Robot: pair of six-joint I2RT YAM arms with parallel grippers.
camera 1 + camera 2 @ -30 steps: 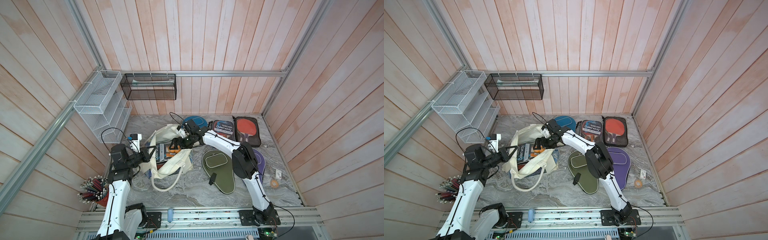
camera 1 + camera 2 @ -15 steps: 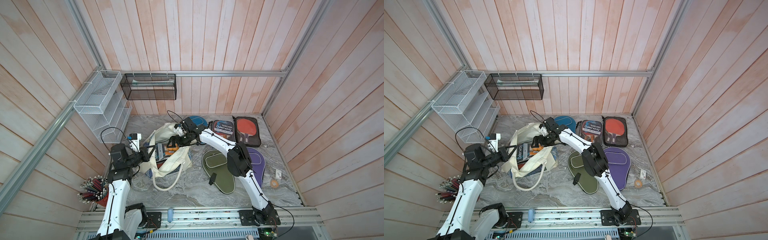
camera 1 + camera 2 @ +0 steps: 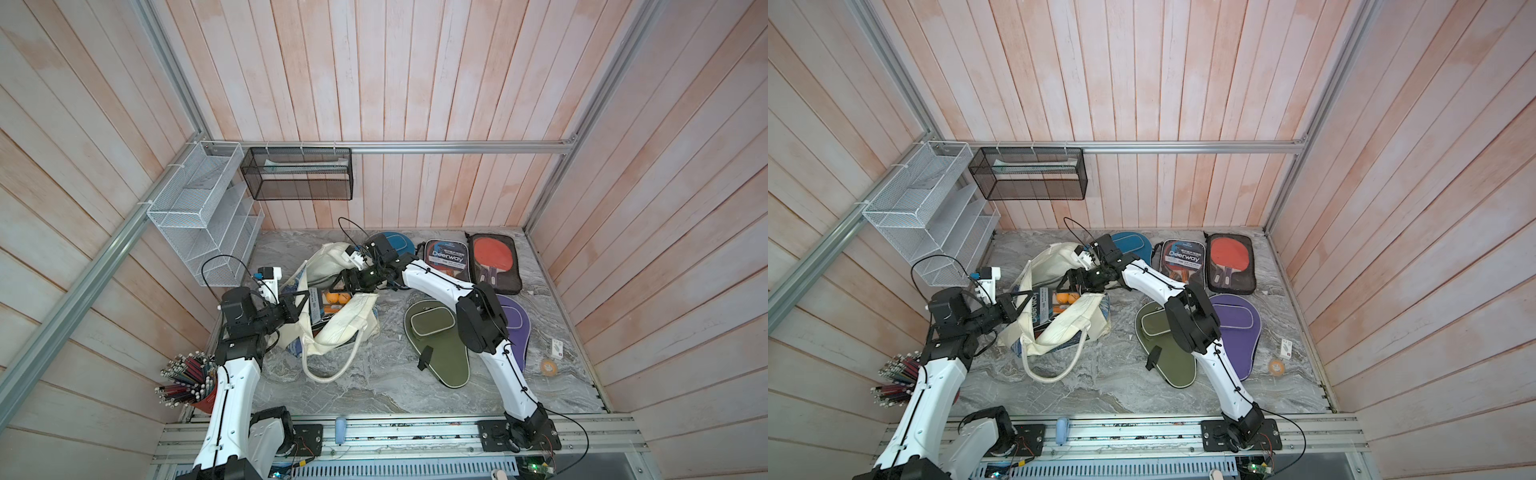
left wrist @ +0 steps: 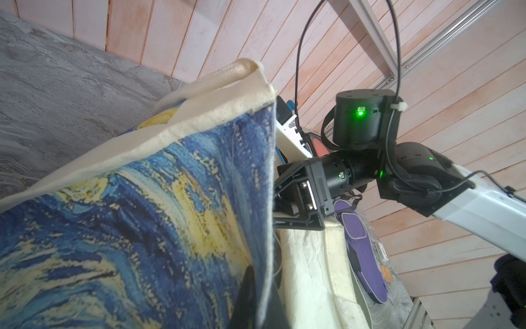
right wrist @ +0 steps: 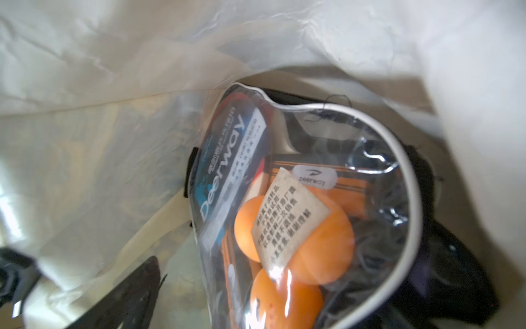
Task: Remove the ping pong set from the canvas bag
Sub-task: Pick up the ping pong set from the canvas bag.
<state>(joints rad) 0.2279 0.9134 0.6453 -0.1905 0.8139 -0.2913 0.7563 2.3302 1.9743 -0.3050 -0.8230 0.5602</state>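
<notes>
Little is done, I judge: the ping pong set [image 5: 284,216], a clear case with orange balls, lies inside the canvas bag [image 3: 347,328], toward nine o'clock on the table [image 3: 374,386]. My left tool [image 3: 304,299] is clamped on the bag's rim, holding the mouth apart. My right tool [image 3: 338,284] hangs wide open at the mouth, gripping nothing. Left to do: close on the set and draw it out.
</notes>
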